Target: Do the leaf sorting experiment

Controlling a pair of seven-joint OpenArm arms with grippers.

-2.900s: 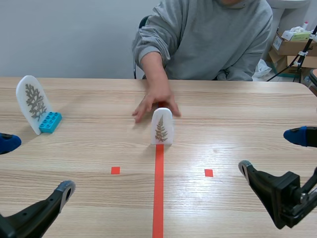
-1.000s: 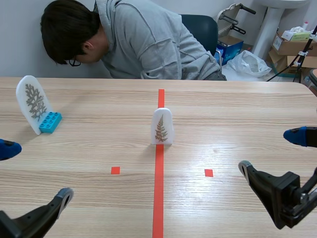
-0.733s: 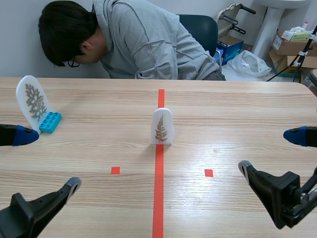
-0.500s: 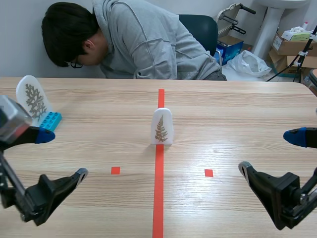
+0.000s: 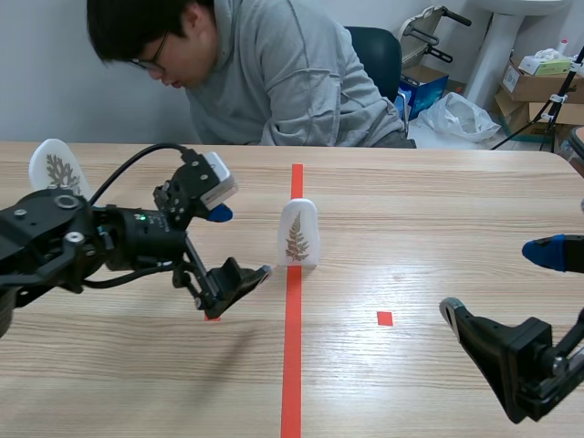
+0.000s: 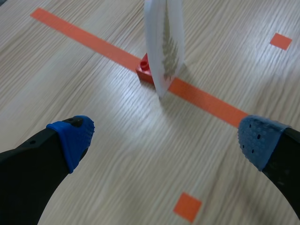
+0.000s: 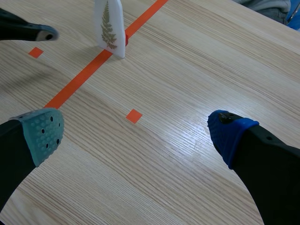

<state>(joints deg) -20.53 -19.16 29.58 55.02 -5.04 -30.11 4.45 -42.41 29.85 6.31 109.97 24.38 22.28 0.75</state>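
— Across from the left edge swings my left gripper (image 5: 240, 243), jaws spread wide!
— And the leaf card (image 5: 298, 233)?
— Upright on the table (image 5: 438, 201), on the tape line (image 5: 292, 365), just ahead of it, untouched. My right gripper (image 5: 494, 279) sits splayed too.

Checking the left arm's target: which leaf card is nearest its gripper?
The brown-fern card on the tape line, just ahead of the left gripper; the grey-leaf card stands far aside.

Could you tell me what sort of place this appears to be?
Probably a robotics lab or workroom: a tape-marked wooden table with a leaf card standing on it, cardboard boxes stacked behind, and a person seated across.
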